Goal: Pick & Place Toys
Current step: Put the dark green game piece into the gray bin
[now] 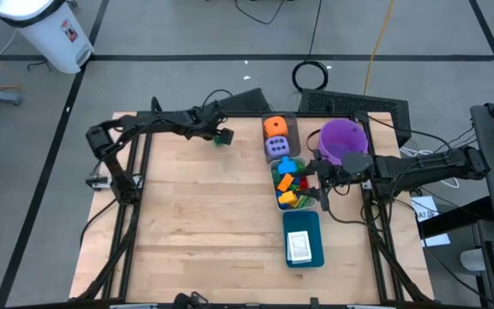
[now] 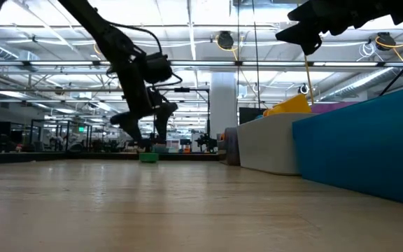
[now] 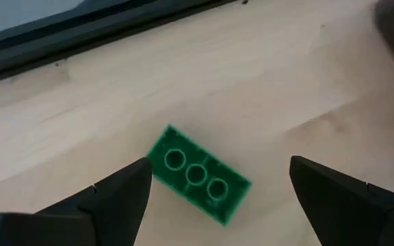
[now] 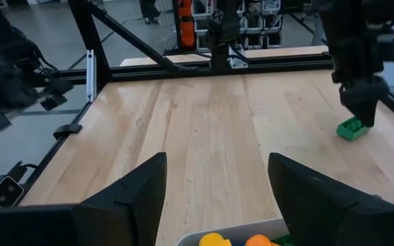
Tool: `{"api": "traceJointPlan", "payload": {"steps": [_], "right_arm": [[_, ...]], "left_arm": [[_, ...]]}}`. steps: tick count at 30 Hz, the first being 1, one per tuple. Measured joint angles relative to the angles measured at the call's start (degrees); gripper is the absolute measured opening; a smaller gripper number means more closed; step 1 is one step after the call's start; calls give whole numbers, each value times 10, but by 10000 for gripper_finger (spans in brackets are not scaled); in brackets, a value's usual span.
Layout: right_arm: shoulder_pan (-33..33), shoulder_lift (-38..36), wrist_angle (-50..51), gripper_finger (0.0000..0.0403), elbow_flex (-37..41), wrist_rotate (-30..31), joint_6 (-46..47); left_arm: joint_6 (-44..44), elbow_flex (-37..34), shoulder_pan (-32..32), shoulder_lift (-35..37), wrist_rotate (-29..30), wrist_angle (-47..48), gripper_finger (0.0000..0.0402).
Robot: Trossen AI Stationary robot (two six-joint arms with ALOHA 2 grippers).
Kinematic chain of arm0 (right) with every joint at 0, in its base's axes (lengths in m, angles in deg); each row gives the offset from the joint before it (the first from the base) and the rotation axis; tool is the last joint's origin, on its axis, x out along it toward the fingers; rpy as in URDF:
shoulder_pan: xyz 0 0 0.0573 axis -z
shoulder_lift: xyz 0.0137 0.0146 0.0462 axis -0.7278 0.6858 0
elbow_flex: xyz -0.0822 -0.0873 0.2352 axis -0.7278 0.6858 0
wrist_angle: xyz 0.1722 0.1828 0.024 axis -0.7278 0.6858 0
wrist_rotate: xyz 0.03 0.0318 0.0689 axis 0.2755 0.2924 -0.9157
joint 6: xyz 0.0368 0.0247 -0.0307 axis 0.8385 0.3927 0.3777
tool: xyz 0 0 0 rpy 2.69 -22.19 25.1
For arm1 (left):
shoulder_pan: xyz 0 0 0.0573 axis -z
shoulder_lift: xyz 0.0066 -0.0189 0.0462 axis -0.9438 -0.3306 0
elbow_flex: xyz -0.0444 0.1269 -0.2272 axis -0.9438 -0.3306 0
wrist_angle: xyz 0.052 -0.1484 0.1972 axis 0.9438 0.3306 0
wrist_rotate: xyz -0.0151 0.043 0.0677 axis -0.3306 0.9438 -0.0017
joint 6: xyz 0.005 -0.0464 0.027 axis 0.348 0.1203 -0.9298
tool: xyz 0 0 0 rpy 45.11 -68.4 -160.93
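A green three-stud block (image 3: 197, 174) lies flat on the wooden table near its far edge, also seen in the high view (image 1: 223, 138) and the low view (image 2: 148, 157). My left gripper (image 3: 219, 164) hangs open just above it, pointing steeply down, one finger on either side and clear of it. An orange die (image 1: 274, 126) and a lavender die (image 1: 277, 148) sit in a dark grey tray (image 1: 274, 202), and several coloured blocks in a light grey tray in front of it. My right gripper (image 4: 217, 198) stands open over that tray's right side, holding nothing.
A purple bucket (image 1: 343, 140) stands right of the dark grey tray. A teal tray (image 1: 303, 255) with a white card (image 1: 298, 246) lies nearer the front edge. Bare wood (image 1: 204, 223) fills the table's left and middle. Black frame rails (image 4: 183, 68) border the table.
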Motion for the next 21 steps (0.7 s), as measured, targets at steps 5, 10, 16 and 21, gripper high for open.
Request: {"api": "traceJointPlan", "payload": {"steps": [5,10,16,21], "right_arm": [[0,0,2,228,0,0,0],[0,0,3,228,0,0,0],[0,0,3,228,0,0,0],[0,0,2,228,0,0,0]], "left_arm": [[18,0,-2,-43,38,-9,351],[24,0,-6,-62,29,-9,351],[2,0,-2,-62,-11,-9,351],[-4,0,9,-62,-24,-5,351]]}}
